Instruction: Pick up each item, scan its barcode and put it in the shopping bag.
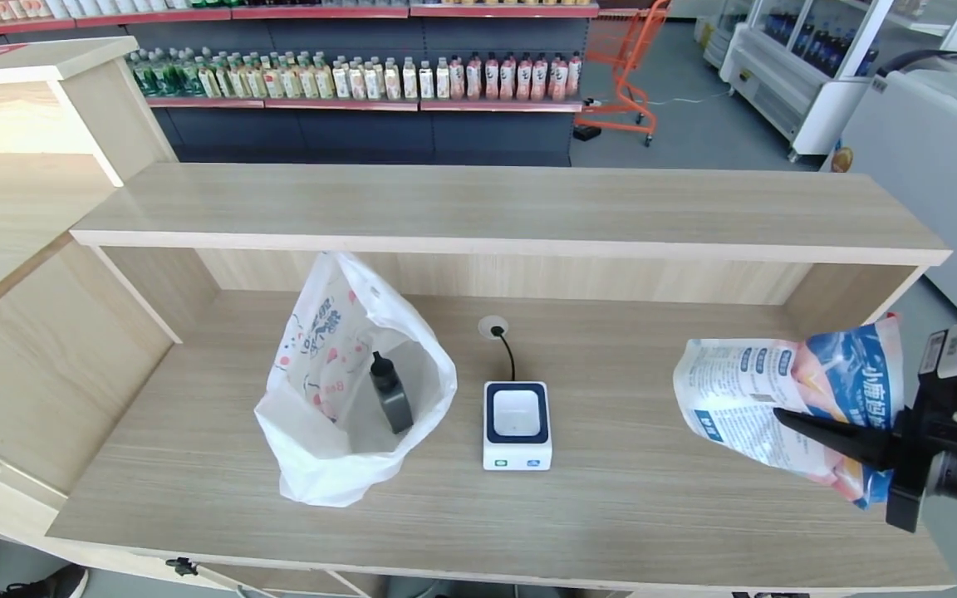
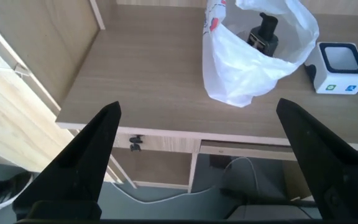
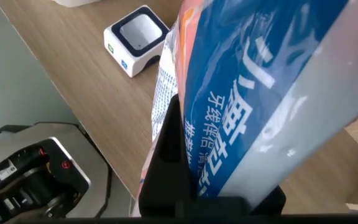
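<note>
Right of the scanner, above the table, the right end effector pinches a pouch; the left end effector hangs wide open, empty. The pouch's barcode should probably face the scanner window squarely before it goes to the bag, left of the scanner.

Bottle lower part hidden by shopping bag; pouch cut off in right wrist view.
</note>
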### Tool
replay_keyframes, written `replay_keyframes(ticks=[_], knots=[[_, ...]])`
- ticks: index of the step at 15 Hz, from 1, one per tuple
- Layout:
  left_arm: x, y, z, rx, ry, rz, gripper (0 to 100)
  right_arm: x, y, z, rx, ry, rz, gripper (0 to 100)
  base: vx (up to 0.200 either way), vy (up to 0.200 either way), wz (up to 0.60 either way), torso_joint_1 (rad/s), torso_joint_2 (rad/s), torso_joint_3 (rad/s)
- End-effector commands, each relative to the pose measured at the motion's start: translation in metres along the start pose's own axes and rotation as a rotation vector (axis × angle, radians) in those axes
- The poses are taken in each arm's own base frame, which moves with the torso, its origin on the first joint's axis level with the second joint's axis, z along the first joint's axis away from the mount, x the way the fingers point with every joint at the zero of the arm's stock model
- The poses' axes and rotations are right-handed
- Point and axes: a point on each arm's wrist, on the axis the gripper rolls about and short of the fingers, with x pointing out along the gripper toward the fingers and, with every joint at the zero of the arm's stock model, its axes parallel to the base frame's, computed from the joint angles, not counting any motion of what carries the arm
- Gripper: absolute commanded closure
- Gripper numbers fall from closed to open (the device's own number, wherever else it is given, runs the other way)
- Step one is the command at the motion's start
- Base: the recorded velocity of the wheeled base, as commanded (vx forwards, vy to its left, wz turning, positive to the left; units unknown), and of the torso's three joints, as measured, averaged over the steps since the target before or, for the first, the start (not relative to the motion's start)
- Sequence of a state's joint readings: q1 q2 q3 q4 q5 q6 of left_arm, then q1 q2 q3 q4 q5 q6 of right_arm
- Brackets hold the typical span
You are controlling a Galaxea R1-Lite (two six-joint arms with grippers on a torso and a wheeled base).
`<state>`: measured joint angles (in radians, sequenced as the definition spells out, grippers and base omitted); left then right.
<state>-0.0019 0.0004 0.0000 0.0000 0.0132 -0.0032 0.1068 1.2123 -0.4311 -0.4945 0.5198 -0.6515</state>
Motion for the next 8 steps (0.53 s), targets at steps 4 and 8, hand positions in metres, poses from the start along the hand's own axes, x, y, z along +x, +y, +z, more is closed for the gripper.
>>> replay_keyframes(ticks=[4, 8], knots=[[0.000, 0.000, 0.000, 0.000, 0.000, 0.003, 0, 0.000, 0.002, -0.002, 0.005, 0.006, 0.007, 100, 0.200, 0.150, 0.00, 0.005, 0.01, 0.004], [0.000, 0.000, 0.000, -0.001, 0.000, 0.001, 0, -0.003, 0.022, -0.026, 0.054, 0.087, 0.060, 100, 0.000, 0.000, 0.00, 0.000, 0.00, 0.000]])
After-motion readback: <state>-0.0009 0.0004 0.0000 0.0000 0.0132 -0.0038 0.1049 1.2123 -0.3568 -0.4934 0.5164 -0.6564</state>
